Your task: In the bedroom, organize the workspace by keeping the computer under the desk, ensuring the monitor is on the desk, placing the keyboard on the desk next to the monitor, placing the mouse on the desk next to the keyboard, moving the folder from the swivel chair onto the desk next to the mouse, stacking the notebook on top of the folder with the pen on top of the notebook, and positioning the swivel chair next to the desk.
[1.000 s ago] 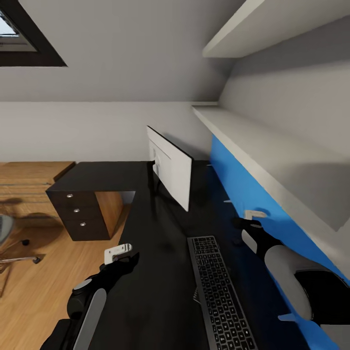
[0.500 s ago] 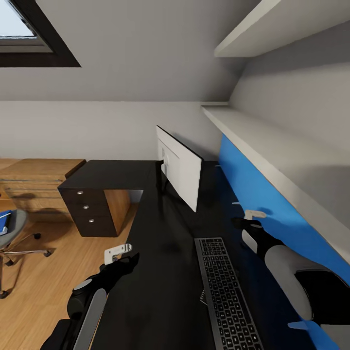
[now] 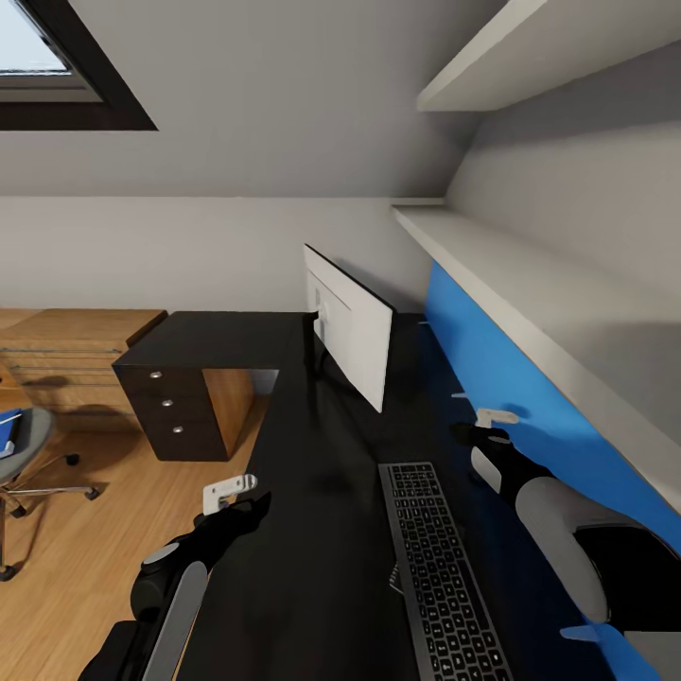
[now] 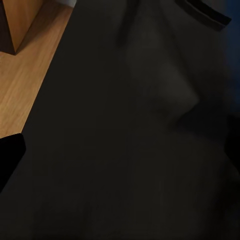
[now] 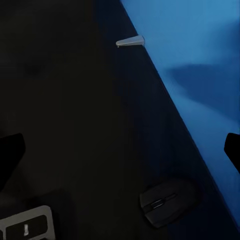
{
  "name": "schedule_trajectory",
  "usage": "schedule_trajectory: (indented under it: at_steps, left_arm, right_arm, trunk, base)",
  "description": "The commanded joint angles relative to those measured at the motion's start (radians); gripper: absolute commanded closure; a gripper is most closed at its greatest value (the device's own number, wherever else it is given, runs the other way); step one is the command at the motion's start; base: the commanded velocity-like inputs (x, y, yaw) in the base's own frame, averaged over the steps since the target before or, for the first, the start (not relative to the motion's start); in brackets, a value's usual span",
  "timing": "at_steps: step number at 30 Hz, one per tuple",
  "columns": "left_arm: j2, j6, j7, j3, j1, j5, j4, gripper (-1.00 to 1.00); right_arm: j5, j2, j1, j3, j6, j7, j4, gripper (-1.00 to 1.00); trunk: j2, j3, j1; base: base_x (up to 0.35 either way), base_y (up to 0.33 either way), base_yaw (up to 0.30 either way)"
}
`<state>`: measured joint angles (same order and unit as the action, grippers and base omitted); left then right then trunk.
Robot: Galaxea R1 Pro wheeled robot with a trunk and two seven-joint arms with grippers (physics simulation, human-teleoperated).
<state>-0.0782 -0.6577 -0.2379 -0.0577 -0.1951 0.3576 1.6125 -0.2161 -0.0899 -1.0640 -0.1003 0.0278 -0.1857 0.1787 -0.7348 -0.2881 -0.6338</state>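
Over desk (image 3: 284, 492): my right gripper (image 3: 489, 423) and left gripper (image 3: 230, 492) both empty, fingers spread wide. Mouse (image 5: 162, 202) on desk by blue wall panel (image 3: 492, 378), beside keyboard (image 3: 440, 577); monitor (image 3: 350, 326) behind. Folder (image 3: 8, 430) on swivel chair (image 3: 24, 449) — I judge it light, stiff, thin; pinch overhanging edge. Drawer unit (image 3: 175, 411) shut, contents unseen.

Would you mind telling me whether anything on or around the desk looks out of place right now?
Yes. The monitor stands on the desk showing its white back. The blue folder lies on the swivel chair at the far left, away from the desk. The keyboard and mouse lie flat on the desktop.
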Motion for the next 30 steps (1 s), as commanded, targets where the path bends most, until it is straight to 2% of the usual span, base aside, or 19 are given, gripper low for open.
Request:
schedule_trajectory:
  at_steps: [1, 10, 30]
  left_arm:
    - [0.000, -0.003, -0.009, -0.001, -0.001, 0.011, 0.001, -1.00]
    - [0.000, -0.003, -0.009, -0.001, -0.001, 0.011, 0.001, -1.00]
    - [0.000, -0.003, -0.009, -0.001, -0.001, 0.011, 0.001, -1.00]
  right_arm:
    - [-0.009, -0.001, -0.001, -0.009, 0.003, -0.004, 0.001, -1.00]
    - [-0.009, 0.000, -0.001, -0.009, 0.003, -0.006, 0.002, -1.00]
    - [-0.009, 0.001, -0.001, -0.009, 0.001, -0.006, 0.003, -1.00]
  trunk:
    - [-0.001, -0.001, 0.000]
    - [-0.001, -0.001, 0.000]
    - [-0.001, -0.001, 0.000]
  base:
    - [0.000, 0.000, 0.000]
    - [0.122, 0.000, 0.000]
    - [0.007, 0.000, 0.000]
